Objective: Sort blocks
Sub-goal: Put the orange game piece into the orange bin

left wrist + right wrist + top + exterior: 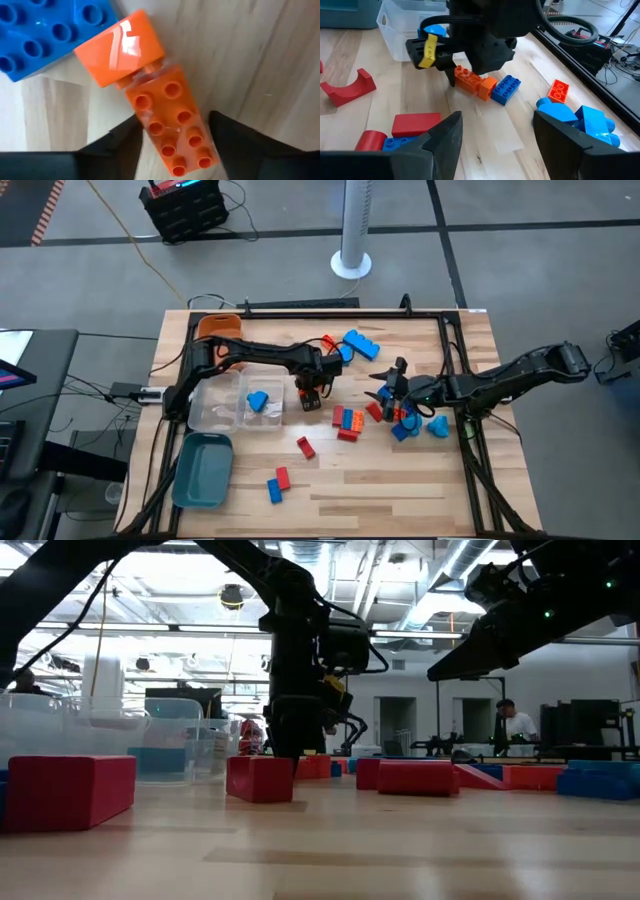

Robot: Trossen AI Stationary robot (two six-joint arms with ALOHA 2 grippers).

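**Left end effector** point(175, 125): low over the tabletop point(400, 490), straddling an orange brick point(170, 100). It is not yet clamped on the brick, only standing around it.

**Orange brick:** lies flat on the wood directly under me, studs up in two rows, glossy. Its long axis runs aslant, ahead and to the left in my left wrist view.

**Next in line:** a smooth-faced orange block point(120, 50) butts against the brick's far end. Just past that is a blue studded brick point(40, 35), touching the orange block.

**Containers:**
- The clear tray point(205, 418) sits just beside me on the side away from my right arm. It holds one light blue block point(258, 401).
- The teal tray point(203, 470) lies beyond the clear one, toward the tabletop's front edge.
- The orange tray point(215, 326) sits at the back corner, partly under my left arm. Its contents cannot be made out.

**Loose blocks:** a red, orange and blue cluster point(348, 422) lies between my two end effectors.

**Right end effector** point(497, 125): held above the tabletop, facing the left one. Jaws wide apart, with nothing between them.
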